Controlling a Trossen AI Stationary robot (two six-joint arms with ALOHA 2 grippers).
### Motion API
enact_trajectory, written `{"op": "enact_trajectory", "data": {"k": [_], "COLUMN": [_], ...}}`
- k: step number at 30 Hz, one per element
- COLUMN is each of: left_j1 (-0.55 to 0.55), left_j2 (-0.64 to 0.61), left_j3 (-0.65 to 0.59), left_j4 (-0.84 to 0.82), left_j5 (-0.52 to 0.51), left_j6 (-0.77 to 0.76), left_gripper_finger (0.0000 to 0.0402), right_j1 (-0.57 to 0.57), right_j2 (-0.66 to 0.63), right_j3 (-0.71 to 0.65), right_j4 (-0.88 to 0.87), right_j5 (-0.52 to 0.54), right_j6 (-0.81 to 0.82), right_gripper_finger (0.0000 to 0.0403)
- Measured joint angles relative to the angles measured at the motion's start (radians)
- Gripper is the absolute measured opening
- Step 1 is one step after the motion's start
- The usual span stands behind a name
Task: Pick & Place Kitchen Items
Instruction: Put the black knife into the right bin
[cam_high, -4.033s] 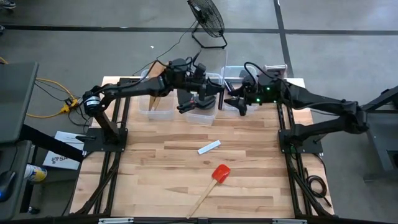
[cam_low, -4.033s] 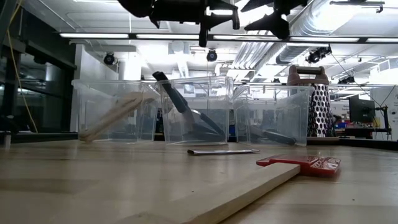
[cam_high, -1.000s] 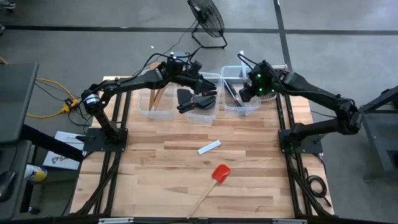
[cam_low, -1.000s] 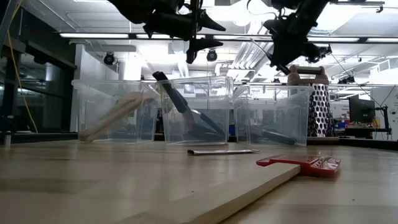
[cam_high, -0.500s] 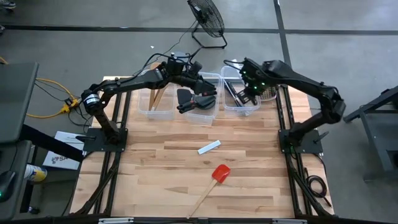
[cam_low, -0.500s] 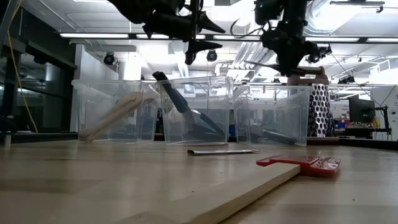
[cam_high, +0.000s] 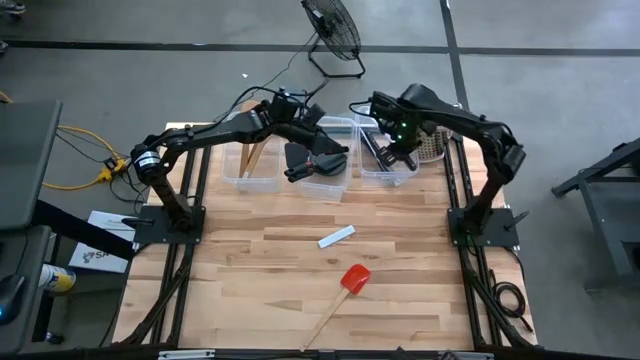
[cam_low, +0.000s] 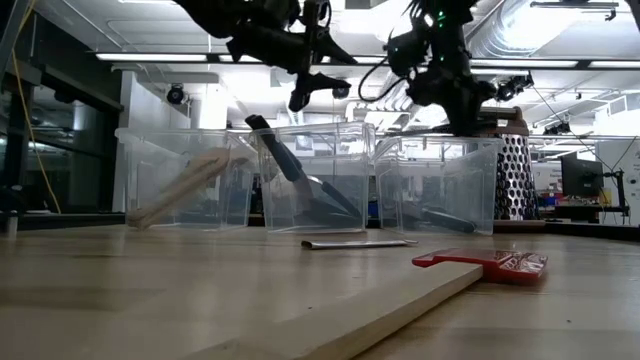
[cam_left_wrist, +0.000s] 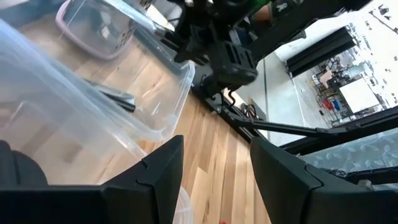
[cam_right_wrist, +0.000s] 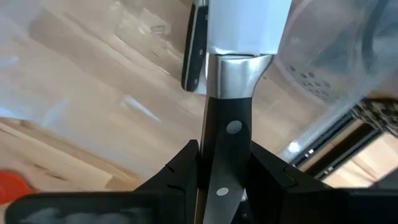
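Holding a knife (cam_right_wrist: 229, 93) in my right gripper (cam_right_wrist: 224, 163), fingers (cam_right_wrist: 186, 163) pinched on its black riveted handle, blade pointing away from the wrist. That gripper (cam_high: 400, 140) hangs over the right bin (cam_high: 385, 175) at the table's (cam_high: 300, 270) far edge. In the low view it sits above that bin's (cam_low: 440, 185) rim, not touching it. Another black-handled knife (cam_right_wrist: 194, 50) lies in the bin under the blade.

My left gripper (cam_high: 322, 158) hovers over the middle bin (cam_high: 322, 186), fingers (cam_left_wrist: 155, 168) spread, nothing between them. In the low view it (cam_low: 312, 88) is above the middle bin's (cam_low: 315, 180) rim.

Middle bin holds a black turner (cam_low: 292, 165) leaning tilted against the wall, handle sticking up past the rim. Left bin (cam_low: 185, 180) holds pale wooden utensils (cam_low: 185, 180) leaning at a slant; the high view shows them (cam_high: 252, 155) inside that bin (cam_high: 250, 180).

On the open table, well apart from the bins: a small silver blade-like piece (cam_high: 336, 236) near the middle, lying flat, and a red spatula (cam_high: 352, 280) with a wooden handle nearer the front edge, handle angled toward the front. In the low view the silver piece (cam_low: 355, 243) lies just in front of the middle bin and the red head (cam_low: 500, 264) is to its right.

Metal grater (cam_low: 512, 175) stands upright beside the right bin. A fan (cam_high: 332, 35) stands on the floor behind the table.
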Motion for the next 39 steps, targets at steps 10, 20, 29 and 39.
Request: {"op": "enact_trajectory", "data": {"k": [10, 20, 29, 39], "left_j1": [0.000, 0.000, 0.000, 0.000], "left_j2": [0.000, 0.000, 0.000, 0.000], "left_j3": [0.000, 0.000, 0.000, 0.000], "left_j4": [-0.030, -0.031, -0.031, -0.039], "left_j5": [0.017, 0.021, 0.021, 0.021], "left_j6": [0.000, 0.000, 0.000, 0.000], "left_gripper_finger": [0.0184, 0.0184, 0.0184, 0.0184], "right_j1": [-0.053, -0.060, -0.052, -0.051], "right_j2": [0.027, 0.028, 0.082, 0.138], "right_j3": [0.000, 0.000, 0.000, -0.001], "right_j4": [0.043, 0.132, 0.121, 0.123], "right_j5": [0.018, 0.003, -0.002, -0.003], "right_j6": [-0.066, -0.080, -0.051, -0.049], "right_gripper_finger": [0.0091, 0.0091, 0.0091, 0.0091]}}
